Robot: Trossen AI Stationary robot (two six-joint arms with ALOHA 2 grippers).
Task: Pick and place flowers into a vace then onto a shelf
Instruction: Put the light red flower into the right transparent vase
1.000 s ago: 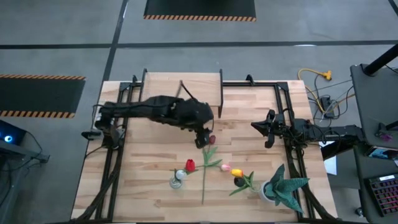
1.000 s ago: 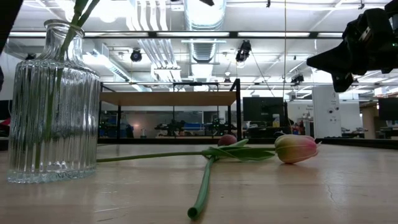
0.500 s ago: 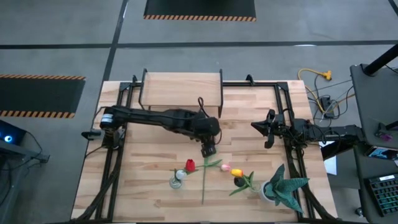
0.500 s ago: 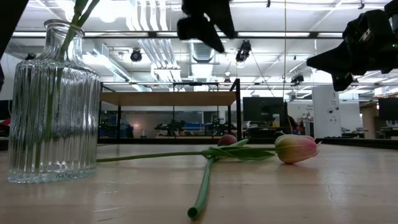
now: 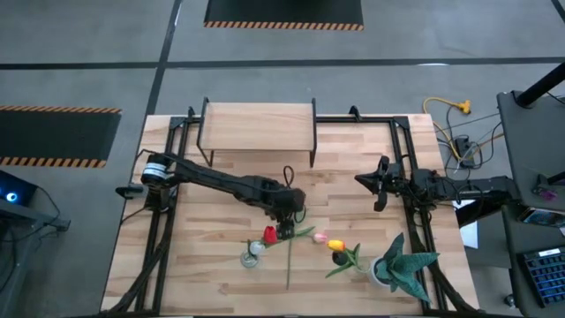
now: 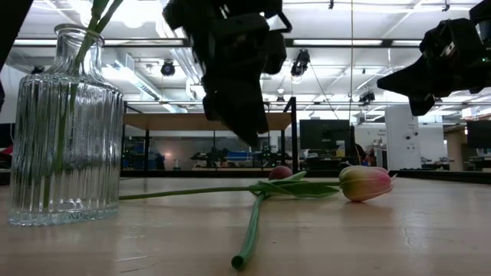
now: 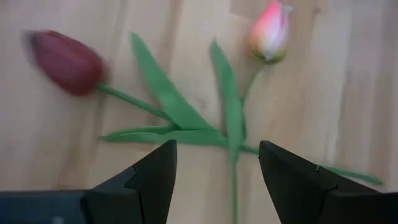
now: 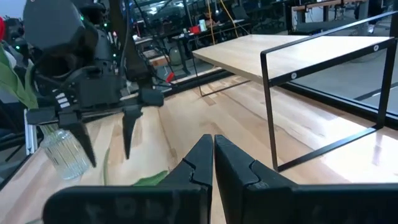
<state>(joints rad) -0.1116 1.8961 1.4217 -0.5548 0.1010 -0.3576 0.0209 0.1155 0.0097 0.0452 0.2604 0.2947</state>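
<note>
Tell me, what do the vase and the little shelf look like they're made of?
The vase looks like clear ribbed glass: you see stems and the room through its fluted wall. The shelf seems to have a pale wooden plank top with a matte finish, on thin black legs, probably metal.

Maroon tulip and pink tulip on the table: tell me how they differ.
The maroon tulip has a dark, rounded head; the pink tulip has a paler pink-and-yellow, slimmer, pointed head. In the left wrist view the maroon head points to the upper left, the pink head points away from the left gripper. Both lie flat on the wooden table, with green stems and leaves crossing.
</note>
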